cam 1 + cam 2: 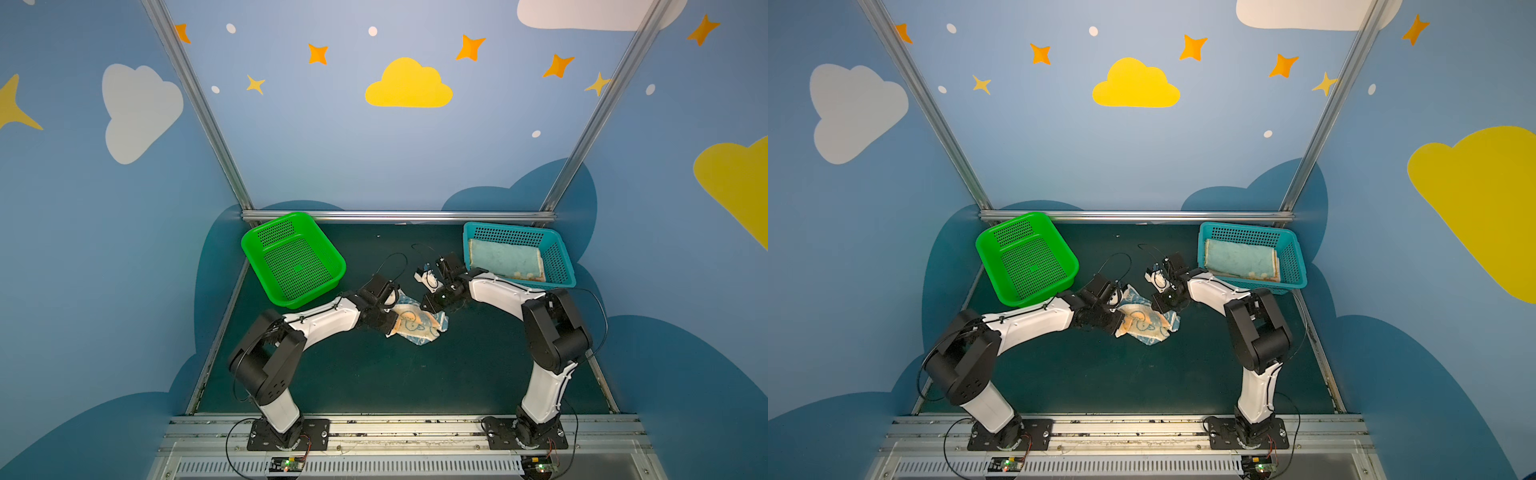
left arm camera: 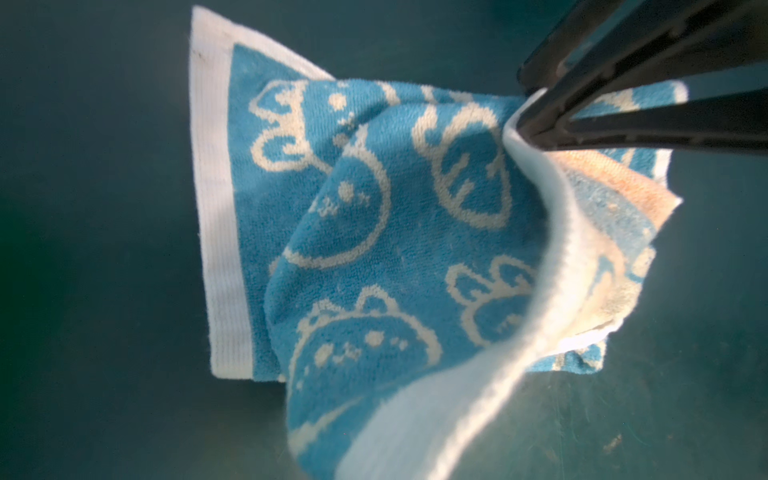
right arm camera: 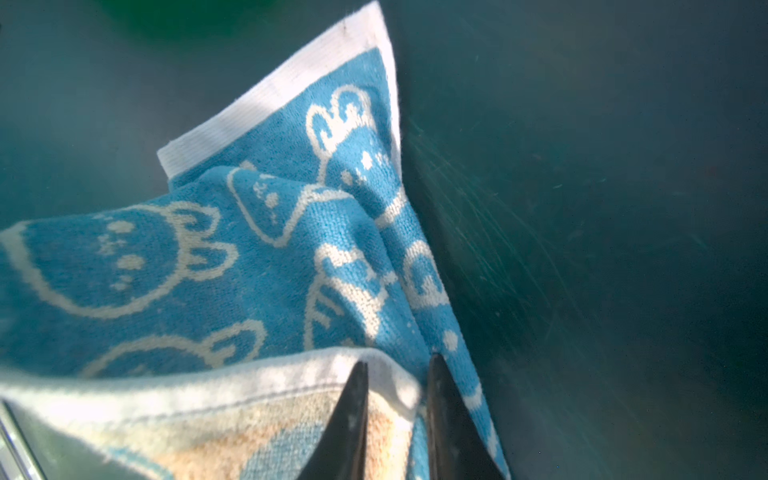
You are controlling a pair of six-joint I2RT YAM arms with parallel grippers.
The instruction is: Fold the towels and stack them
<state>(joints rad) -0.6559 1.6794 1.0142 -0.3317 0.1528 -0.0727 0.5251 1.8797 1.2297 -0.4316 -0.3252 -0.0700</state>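
the left claw [image 2: 524, 124] is clamped on the white ribbed hem of a small blue terry towel [image 2: 374, 216] with white rabbit and carrot outlines, most likely to lift one edge so it can be carried over into a fold. from that pinch the cloth sags away beneath the claw to the dark green table mat [image 1: 374, 374]. it is bunched in soft ridges, not flat, and its pale orange reverse shows just beside the claw's tips. the right claw [image 3: 397, 370] meets the same hem at a neighbouring corner. its jaws stand slightly parted with the hem between the tips, looking loose rather than pinched. in both top views the towel lies between the two claws. beyond the right claw a teal perforated plastic basket [image 1: 511, 227] holds a folded pale blue towel [image 1: 505, 258], which i judge to be the stack. beyond the left claw sits a green perforated plastic basket [image 1: 276, 232].
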